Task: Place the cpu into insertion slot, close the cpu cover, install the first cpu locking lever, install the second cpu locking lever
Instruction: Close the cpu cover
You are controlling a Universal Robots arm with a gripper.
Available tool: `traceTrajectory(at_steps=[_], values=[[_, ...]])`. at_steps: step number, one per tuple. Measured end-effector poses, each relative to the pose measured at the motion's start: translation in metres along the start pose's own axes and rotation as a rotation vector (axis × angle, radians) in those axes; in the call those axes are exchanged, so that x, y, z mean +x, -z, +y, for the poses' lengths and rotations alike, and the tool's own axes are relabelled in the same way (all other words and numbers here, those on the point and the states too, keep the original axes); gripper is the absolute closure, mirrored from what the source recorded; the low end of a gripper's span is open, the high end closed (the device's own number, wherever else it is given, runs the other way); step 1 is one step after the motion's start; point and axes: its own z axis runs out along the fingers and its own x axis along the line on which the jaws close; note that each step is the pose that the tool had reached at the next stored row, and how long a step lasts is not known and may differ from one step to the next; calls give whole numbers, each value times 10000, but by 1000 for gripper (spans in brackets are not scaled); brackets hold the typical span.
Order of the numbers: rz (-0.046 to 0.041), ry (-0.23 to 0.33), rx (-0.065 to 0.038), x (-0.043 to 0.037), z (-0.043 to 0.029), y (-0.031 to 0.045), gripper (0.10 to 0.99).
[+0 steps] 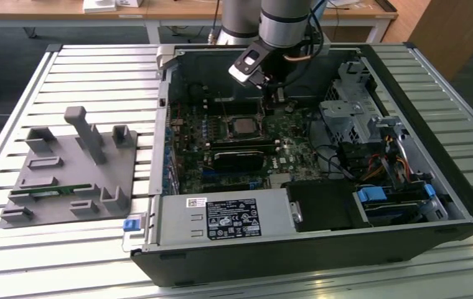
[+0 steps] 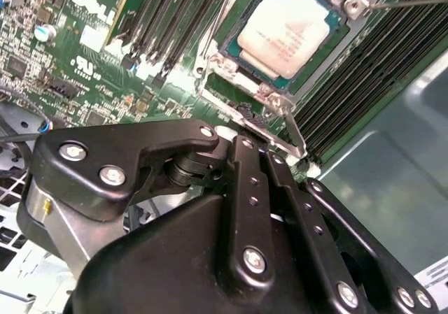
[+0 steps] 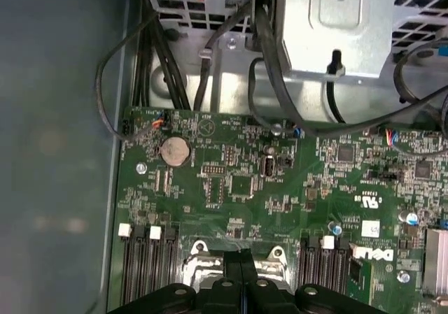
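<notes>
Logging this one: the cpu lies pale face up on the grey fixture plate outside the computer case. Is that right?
Not quite. The cpu lies pale face up in the insertion slot inside the computer case, not on the grey fixture plate outside it; the second wrist view shows this.

You face a bench (image 1: 79, 62) topped with pale metal slats that run from the exterior view's left to its right, with dark gaps between them. Two things lie directly on it. A black computer case (image 1: 303, 255) lies on its side with its open face up. It covers the middle and the half toward the exterior view's right. A flat grey fixture plate (image 1: 58, 187) with upright grey posts and brackets lies near the bench's edge on the exterior view's left, just beside the case. Whether the two touch cannot be told.
</notes>
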Motion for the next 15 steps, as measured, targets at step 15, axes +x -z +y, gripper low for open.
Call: traceTrajectory(at_steps=[15], values=[[2,1,11,1,-174,-56,980]])
